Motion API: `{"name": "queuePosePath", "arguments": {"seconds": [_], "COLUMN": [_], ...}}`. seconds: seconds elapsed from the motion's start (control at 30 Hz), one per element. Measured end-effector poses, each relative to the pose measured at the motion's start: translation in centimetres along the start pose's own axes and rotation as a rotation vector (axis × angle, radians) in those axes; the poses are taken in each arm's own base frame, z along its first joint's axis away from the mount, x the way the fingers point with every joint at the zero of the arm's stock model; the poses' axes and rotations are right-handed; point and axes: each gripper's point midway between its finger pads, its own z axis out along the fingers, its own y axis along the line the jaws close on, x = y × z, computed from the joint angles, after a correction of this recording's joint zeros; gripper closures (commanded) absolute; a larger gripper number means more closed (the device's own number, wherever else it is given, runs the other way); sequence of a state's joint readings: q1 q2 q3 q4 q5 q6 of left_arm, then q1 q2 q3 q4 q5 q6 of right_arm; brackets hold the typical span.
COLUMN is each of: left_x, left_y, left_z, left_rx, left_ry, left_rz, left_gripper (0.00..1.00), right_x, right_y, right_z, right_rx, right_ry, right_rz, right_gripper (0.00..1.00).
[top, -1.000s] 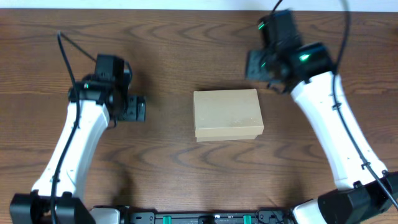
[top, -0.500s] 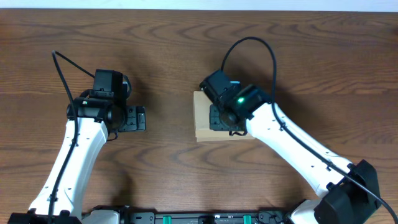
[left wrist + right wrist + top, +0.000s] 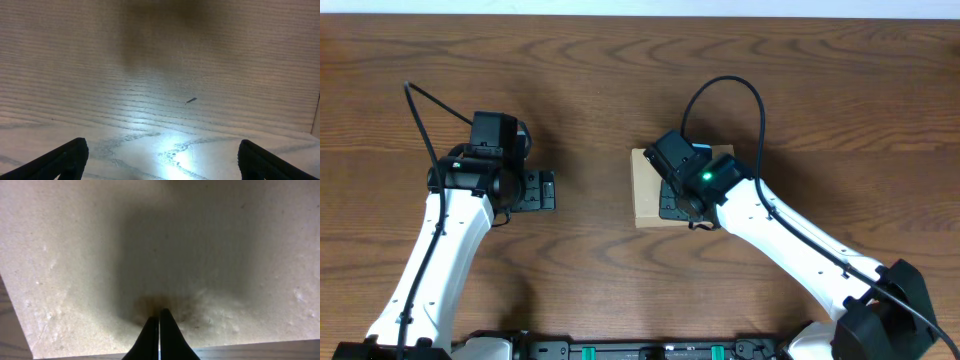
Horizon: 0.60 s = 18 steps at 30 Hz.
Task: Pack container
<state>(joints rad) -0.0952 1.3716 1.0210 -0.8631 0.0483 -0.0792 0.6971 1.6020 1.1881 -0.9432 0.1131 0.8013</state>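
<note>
The container (image 3: 646,188) is a plain tan cardboard box with its lid down, lying at the middle of the wooden table. My right gripper (image 3: 674,198) is shut above its lid with nothing between the fingers. In the right wrist view the closed tips (image 3: 159,314) touch the cardboard lid (image 3: 95,250) near its front edge, where the surface looks slightly dented. My left gripper (image 3: 542,190) stands open over bare wood to the left of the box, apart from it. Its two dark fingertips (image 3: 70,157) show far apart, with only table between them.
Brown wood-grain table (image 3: 620,80) surrounds the box on all sides. A strip of table (image 3: 250,350) shows below the box's edge in the right wrist view. A small dark speck (image 3: 191,100) lies on the wood ahead of the left gripper.
My right arm swung in from the back right onto the top of the box, and its jaws closed. The left arm shifted only slightly.
</note>
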Motion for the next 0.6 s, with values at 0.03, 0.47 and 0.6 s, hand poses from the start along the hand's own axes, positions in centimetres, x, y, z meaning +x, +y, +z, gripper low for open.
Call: {"name": "queuePosePath", "arguments": {"seconds": [0.03, 0.47, 0.6], "left_x": [0.0, -4.6, -7.9], "left_y": [0.0, -0.3, 0.4], "left_z": [0.0, -1.6, -2.8], "left_rx": [0.001, 0.004, -0.058], "left_ry": [0.0, -0.215, -0.361], "left_rz": [0.0, 0.076, 0.108], "left_gripper": [0.05, 0.05, 0.05], "right_x": [0.0, -8.5, -14.7], "right_y": [0.0, -0.6, -6.1], "right_z": [0.0, -2.6, -6.5], "right_rx": [-0.004, -0.043, 0.009], "right_ry": [-0.004, -0.329, -0.526], "right_rz": [0.001, -0.025, 0.062], "right_gripper": [0.99, 0.18, 0.01]}}
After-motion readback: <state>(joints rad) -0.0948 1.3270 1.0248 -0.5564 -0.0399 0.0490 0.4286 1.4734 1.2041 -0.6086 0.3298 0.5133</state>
